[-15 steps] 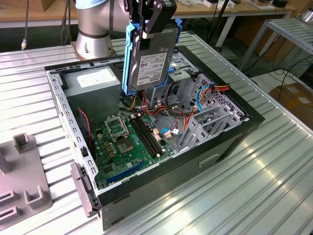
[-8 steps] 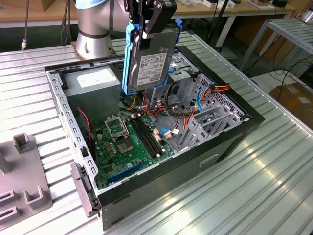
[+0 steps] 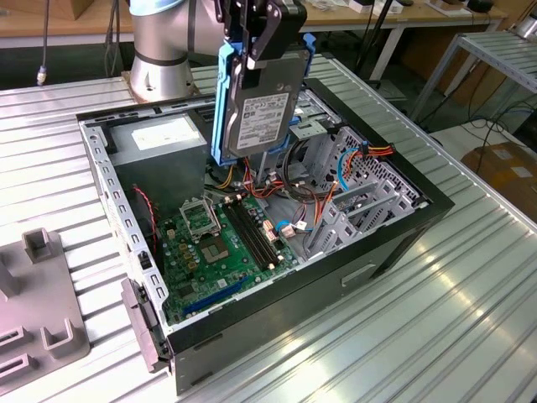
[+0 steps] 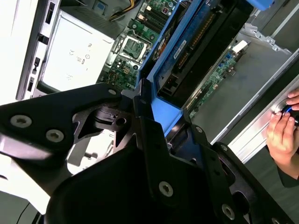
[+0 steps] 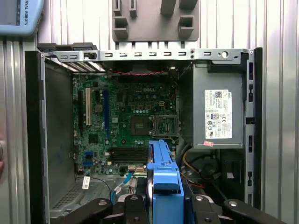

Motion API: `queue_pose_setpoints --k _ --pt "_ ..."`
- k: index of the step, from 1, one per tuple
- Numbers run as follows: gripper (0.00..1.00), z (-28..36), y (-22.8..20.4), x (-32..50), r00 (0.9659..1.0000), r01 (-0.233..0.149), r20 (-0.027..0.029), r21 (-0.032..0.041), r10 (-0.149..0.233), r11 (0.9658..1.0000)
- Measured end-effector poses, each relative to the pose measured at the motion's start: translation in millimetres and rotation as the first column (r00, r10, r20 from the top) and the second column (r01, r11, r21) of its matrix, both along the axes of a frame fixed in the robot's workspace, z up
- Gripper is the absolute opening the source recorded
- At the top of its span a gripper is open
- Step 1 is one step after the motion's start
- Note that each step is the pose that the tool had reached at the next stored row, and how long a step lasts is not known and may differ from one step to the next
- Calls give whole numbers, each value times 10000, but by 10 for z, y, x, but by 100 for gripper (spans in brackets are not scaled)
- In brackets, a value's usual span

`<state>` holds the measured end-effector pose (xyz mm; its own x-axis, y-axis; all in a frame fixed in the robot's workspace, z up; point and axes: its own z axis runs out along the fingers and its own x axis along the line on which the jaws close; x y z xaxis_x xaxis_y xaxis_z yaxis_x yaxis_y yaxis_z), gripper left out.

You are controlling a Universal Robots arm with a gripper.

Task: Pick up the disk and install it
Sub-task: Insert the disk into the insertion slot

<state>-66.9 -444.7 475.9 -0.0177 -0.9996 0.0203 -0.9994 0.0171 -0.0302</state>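
Note:
The disk (image 3: 262,117), a grey metal drive with a pale label and bright blue side rails, hangs on edge above the open computer case (image 3: 394,243). My gripper (image 3: 264,42) is shut on its upper end. The disk's lower end sits over the cables between the power supply (image 3: 159,138) and the grey drive cage (image 3: 336,168). In the first wrist view the blue rail (image 5: 163,177) runs out from my gripper (image 5: 164,205) over the motherboard (image 5: 126,116). In the second wrist view the disk (image 4: 187,51) juts from the black fingers (image 4: 149,135).
Coloured cables (image 3: 294,193) lie between the motherboard (image 3: 222,243) and the cage. A grey fixture (image 3: 42,311) sits at the exterior view's left on the ribbed metal table (image 3: 453,319). A person's hand (image 4: 282,133) rests at the table's edge. A teach pendant (image 5: 18,16) lies beside the case.

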Motion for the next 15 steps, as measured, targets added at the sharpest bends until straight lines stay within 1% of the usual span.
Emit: queue_pose_setpoints --k 2,6,7,8,11,13,14,15 --pt "36 0 -29 0 10000 1 0 -1 -1 10000" --pt "36 -1 -192 0 10000 0 0 -3 0 10000" --pt "36 -1 -249 0 10000 0 0 -3 0 10000" --pt "36 0 -296 0 10000 0 -1 -5 0 10000" --pt "36 -1 -424 0 10000 0 0 -8 0 10000" --pt "36 -2 -479 0 10000 1 0 -11 -1 10000" --pt "36 -3 -522 1 10000 0 0 -15 0 10000" --pt "36 -3 -550 4 10000 0 0 -26 0 10000"
